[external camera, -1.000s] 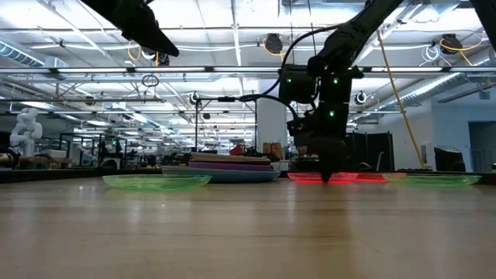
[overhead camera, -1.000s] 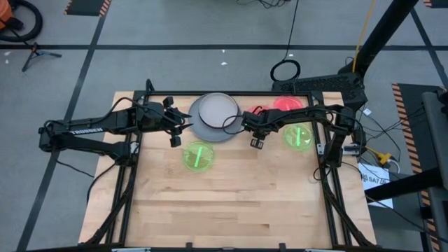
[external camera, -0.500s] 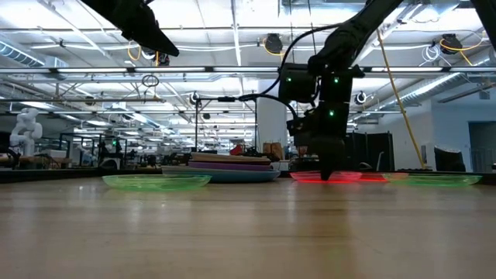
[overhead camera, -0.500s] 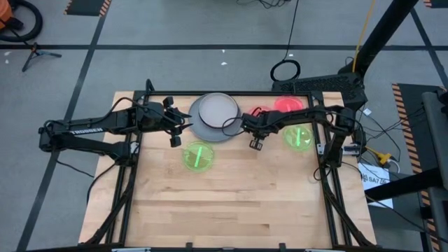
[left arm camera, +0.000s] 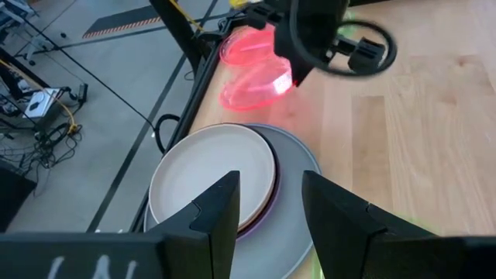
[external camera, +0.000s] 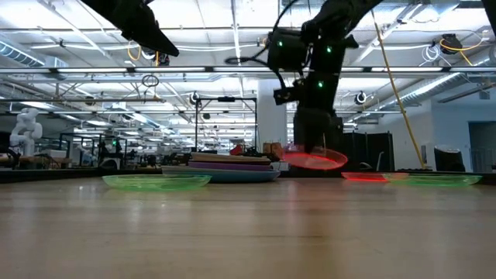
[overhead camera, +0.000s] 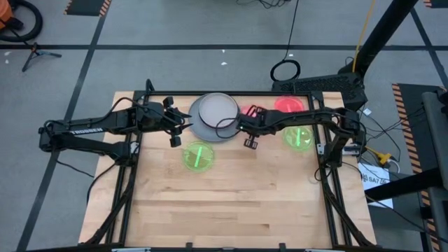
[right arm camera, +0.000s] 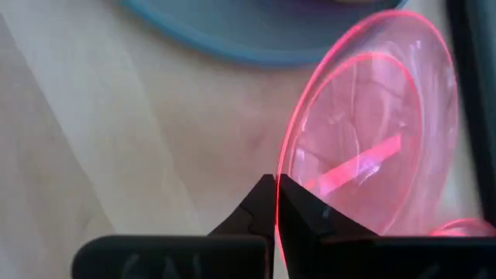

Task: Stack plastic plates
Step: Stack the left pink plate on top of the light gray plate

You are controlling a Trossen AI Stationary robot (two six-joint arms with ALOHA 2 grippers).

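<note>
A small pink-red plate (external camera: pixel 314 160) hangs over the table, right of the stack, with my right gripper (external camera: pixel 308 153) shut on its rim. The stack (overhead camera: pixel 213 115) sits at the far middle, a pale grey plate (left arm camera: pixel 213 178) on top, a purple rim below it and large grey and blue plates beneath. My left gripper (left arm camera: pixel 267 209) hovers open above the stack's left side, holding nothing. A second pink-red plate (overhead camera: pixel 288 105) and two green plates (overhead camera: pixel 198 155) (overhead camera: pixel 299 136) lie flat on the table. My right gripper pinches the pink-red plate's rim (right arm camera: pixel 284 167) between its two shut fingers, at their free ends. The fingers slant down from above and from the table's right. The plate is lifted clear of the table and tilts a little.
The table's raised black frame (overhead camera: pixel 231 93) runs just behind the stack and the second pink-red plate. Bare wood (overhead camera: pixel 231 203) fills the near half. Cables loop from my right arm over the stack's right side (overhead camera: pixel 227 126).
My right gripper has risen and drifted toward the table's left, toward the stack, taking the pink-red plate with it. The plate, which lay flat on the table, now hangs clear of it and slightly tilted.
</note>
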